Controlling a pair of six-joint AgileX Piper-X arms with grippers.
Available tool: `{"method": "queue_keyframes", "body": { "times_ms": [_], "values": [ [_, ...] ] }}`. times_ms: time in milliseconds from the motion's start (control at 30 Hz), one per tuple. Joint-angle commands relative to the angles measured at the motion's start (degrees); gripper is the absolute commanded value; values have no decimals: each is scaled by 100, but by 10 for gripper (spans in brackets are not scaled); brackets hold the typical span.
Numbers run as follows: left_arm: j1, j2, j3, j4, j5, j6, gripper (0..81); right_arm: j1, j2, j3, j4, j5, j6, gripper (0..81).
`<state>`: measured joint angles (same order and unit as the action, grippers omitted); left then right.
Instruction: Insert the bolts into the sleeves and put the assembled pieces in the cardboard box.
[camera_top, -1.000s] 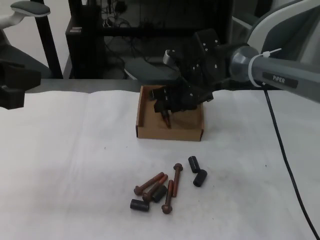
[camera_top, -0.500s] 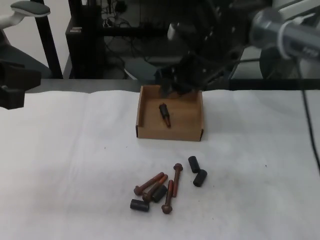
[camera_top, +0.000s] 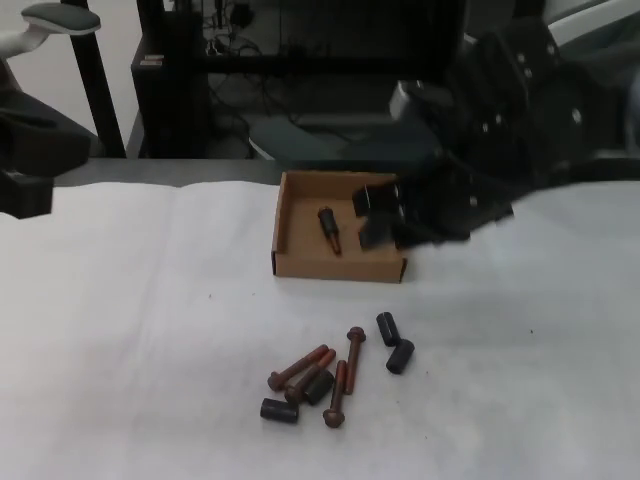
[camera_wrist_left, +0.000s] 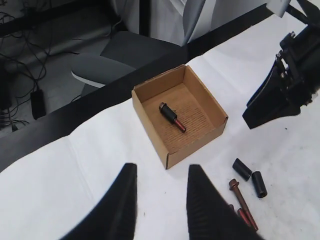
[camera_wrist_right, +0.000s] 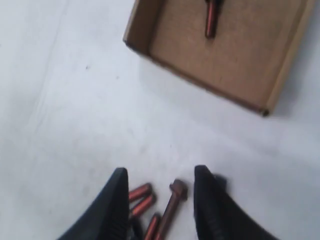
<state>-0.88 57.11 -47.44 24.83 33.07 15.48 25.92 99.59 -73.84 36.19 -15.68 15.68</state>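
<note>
White and faintly creased, the table (camera_top: 120, 330) fronts a dark office chair (camera_top: 330, 135) and black shelving (camera_top: 180, 70). At upper centre of the high view sits the cardboard box (camera_top: 340, 267), plain brown, open-topped and low-walled. Inside lies one assembled piece (camera_top: 327, 229), a black sleeve over one end of a reddish bolt. Toward lower centre, loose rusty-red bolts (camera_top: 312, 368) lie bunched, with matte black cylindrical sleeves (camera_top: 388, 328) among and right of them. The right arm (camera_top: 500, 130), blurred, hangs by the box's right wall, above and clear of it. The right jaws are almost fully spread and empty, with ribbed dark fingers (camera_wrist_right: 117, 205). The left jaws likewise stand apart, gripping nothing, well clear of the box.
</note>
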Motion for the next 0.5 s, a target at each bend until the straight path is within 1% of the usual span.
{"method": "queue_keyframes", "body": {
  "times_ms": [0,167,267,367,467],
  "values": [
    [-156,-56,-36,-18,-92,43,346,239,-208,311,151,127,602,424],
    [-319,-56,-36,-18,-91,43,346,693,-217,368,431,299,735,424],
    [-324,-56,-36,-18,-91,43,346,902,-217,368,431,445,930,424],
    [-324,-56,-36,-18,-91,43,346,984,-217,368,509,563,1178,424],
    [-324,-56,-36,-18,-91,43,346,983,-217,368,520,593,1186,424]
  ]
}}
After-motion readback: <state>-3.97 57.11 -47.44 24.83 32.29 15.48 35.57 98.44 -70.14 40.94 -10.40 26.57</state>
